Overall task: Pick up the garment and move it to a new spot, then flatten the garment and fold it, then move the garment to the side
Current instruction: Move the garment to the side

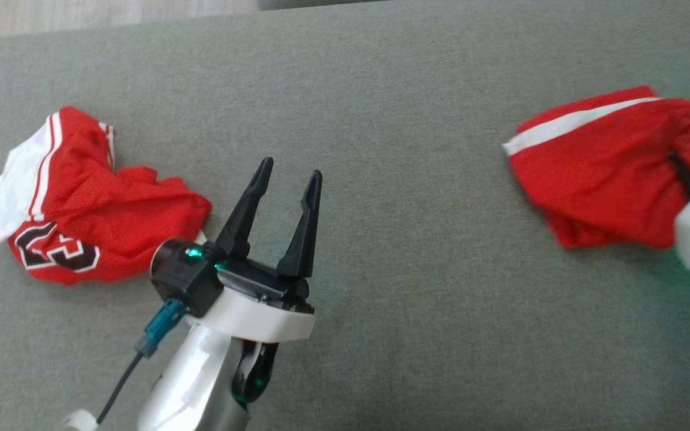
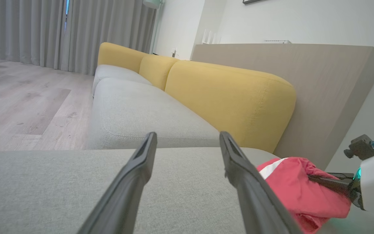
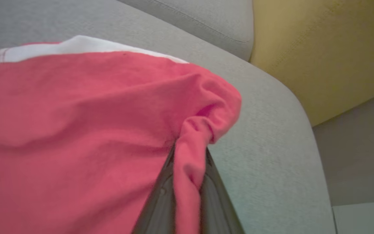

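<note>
The garment (image 1: 602, 179), red with a white band along one edge, lies bunched at the right of the grey cushion (image 1: 417, 179). My right gripper (image 1: 677, 163) comes in from the right edge and is shut on a fold at the garment's right side. The right wrist view shows that fold of the garment (image 3: 76, 123) pinched between the two fingers of the right gripper (image 3: 190, 149). My left gripper (image 1: 291, 167) stands open over bare cushion in the middle, holding nothing. In the left wrist view the left gripper (image 2: 187, 134) frames the cushion, with the garment (image 2: 297, 191) and right gripper (image 2: 317, 178) at lower right.
A second crumpled red and white jersey (image 1: 81, 203) with a black number lies at the cushion's left, just left of my left wrist. Yellow sofa backrests (image 2: 232, 97) and a beige panel (image 2: 320, 84) stand past the garment. Wood floor (image 2: 21, 97) lies beyond the cushion's edge.
</note>
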### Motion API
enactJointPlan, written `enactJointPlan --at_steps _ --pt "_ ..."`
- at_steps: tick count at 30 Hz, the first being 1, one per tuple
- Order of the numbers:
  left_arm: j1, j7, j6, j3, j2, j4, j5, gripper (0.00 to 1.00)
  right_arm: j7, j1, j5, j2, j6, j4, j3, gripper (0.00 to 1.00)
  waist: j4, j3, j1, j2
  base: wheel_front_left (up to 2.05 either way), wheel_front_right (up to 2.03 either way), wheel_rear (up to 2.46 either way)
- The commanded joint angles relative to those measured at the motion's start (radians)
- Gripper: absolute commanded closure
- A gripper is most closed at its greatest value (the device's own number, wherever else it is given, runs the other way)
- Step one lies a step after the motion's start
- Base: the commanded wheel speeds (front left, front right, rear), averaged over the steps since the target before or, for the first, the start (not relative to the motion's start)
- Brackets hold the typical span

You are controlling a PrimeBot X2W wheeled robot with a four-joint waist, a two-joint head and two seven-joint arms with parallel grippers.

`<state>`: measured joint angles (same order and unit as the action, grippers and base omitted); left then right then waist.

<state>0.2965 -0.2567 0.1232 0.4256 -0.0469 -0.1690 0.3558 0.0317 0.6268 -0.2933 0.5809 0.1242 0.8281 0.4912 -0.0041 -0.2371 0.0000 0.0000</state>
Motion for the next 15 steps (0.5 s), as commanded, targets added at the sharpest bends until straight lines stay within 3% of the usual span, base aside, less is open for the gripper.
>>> enactJointPlan --at_steps 1,7,15 --pt "0.043 -0.005 -0.002 -0.022 -0.003 0.037 0.008 0.00 -0.006 0.025 -0.016 0.049 0.007 -0.012 0.013 1.00 0.012 -0.011 0.0000 0.0000 0.00 0.00 0.00" --pt "0.048 -0.005 -0.001 -0.028 -0.003 0.038 0.005 0.00 -0.017 0.048 -0.043 0.131 0.007 0.059 -0.014 1.00 0.040 -0.040 0.0000 0.0000 0.00 0.00 0.00" --pt "0.050 -0.005 0.001 -0.043 -0.003 0.037 -0.004 0.00 0.017 0.075 -0.031 0.147 0.007 0.150 -0.079 1.00 0.053 -0.062 0.0000 0.0000 0.00 0.00 0.00"
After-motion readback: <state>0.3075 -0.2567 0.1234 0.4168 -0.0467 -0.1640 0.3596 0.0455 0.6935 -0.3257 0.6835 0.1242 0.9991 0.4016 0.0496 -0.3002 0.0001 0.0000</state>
